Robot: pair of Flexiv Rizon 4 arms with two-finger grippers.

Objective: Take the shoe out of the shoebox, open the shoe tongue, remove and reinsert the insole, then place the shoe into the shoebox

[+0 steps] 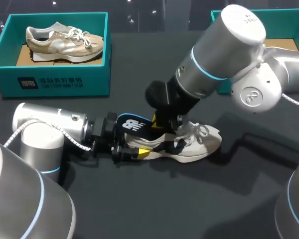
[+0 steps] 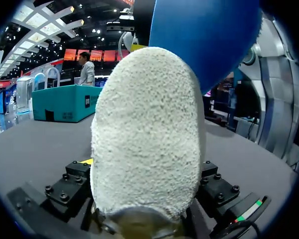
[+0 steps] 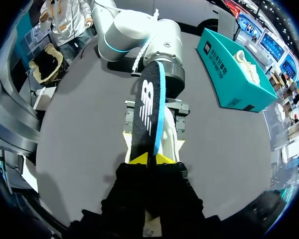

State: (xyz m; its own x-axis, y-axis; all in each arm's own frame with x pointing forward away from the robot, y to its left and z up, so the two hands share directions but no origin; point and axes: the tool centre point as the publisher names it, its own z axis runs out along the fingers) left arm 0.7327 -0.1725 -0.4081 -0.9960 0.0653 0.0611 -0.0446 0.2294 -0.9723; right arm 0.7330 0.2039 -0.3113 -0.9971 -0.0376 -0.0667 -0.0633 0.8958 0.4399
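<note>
Centrally on the dark worktop, the white shoe sat with its toe pointing right. The left fingers were clamped on its heel from both sides. The right fingers pinched one end of the black-and-blue insole, held above the heel. Far left stood the teal shoebox, a second shoe inside.

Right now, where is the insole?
Head view, mid-table: the insole stands over the white shoe's heel, pinched in the right gripper, just ahead of the left gripper.
</note>
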